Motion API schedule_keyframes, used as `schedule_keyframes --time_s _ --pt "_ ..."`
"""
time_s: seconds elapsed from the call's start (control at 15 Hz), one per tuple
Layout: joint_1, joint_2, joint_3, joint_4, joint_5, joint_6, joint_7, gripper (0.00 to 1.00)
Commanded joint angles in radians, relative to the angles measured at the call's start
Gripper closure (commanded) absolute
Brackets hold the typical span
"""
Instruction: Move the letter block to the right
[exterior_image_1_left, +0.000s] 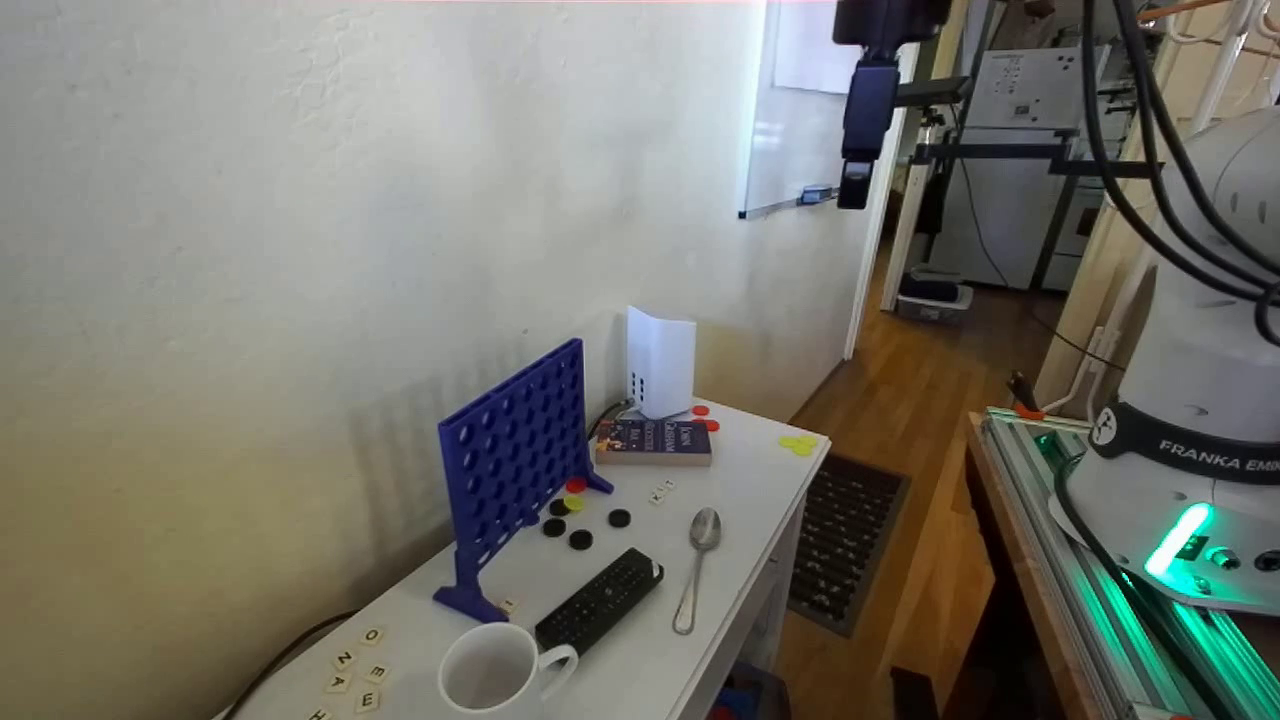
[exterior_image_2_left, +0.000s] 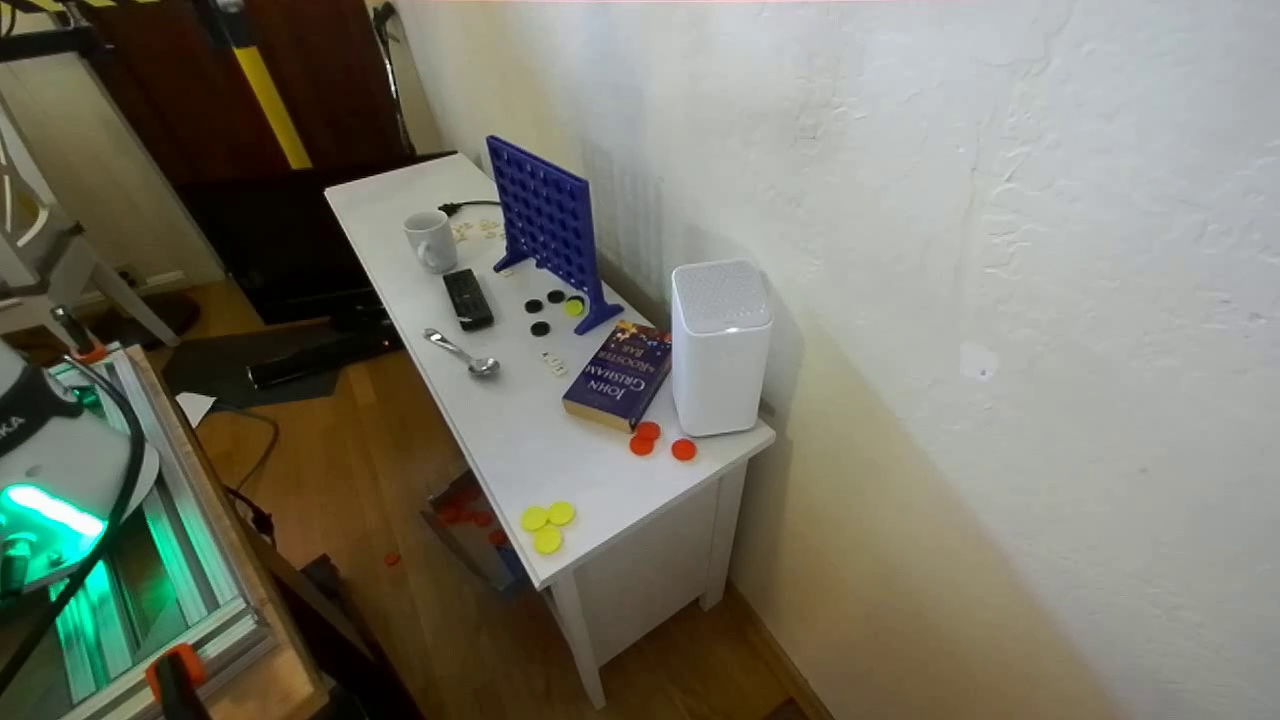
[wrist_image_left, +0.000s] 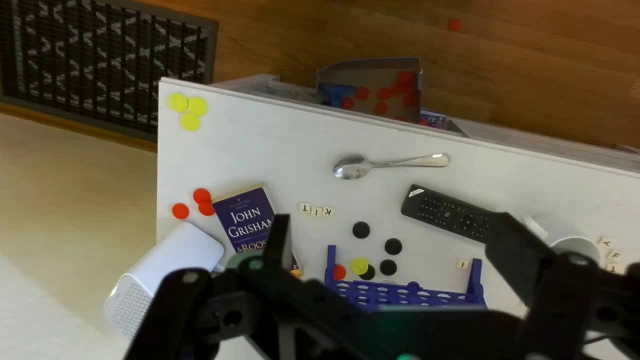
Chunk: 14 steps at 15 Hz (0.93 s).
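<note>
Blocks bearing letters lie flat on the table below my claw, which hangs well above them, its fingers spread wide and holding nothing. Which block the task means I cannot tell. Left to right in the wrist view, a row of three shows just inside one finger, a single block just inside the opposite finger, and a cluster beyond that. Each should be light, stiff, smooth and sturdy, yet thin; I would pinch one across opposite edges, tips nearly brushing the table, lest it skid or tilt. I count, left of my claw: one white box, three yellow discs, three red discs, one book. Between my fingers: three blocks, a fourth red disc, a fourth yellow disc, four black discs, one spoon, one blue frame, one remote, the single block. Right of my claw: one mug, then at least six blocks in an exterior view, the last cropped.
</note>
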Motion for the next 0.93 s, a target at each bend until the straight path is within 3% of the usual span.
schedule_keyframes --time_s 0.0,0.53,0.87 --pt "-0.011 0.139 -0.022 0.027 -0.003 0.126 0.024 0.0" --pt "-0.046 0.322 -0.065 0.009 -0.005 0.45 0.068 0.0" --pt "-0.052 0.381 -0.088 -0.007 0.006 0.587 0.082 0.0"
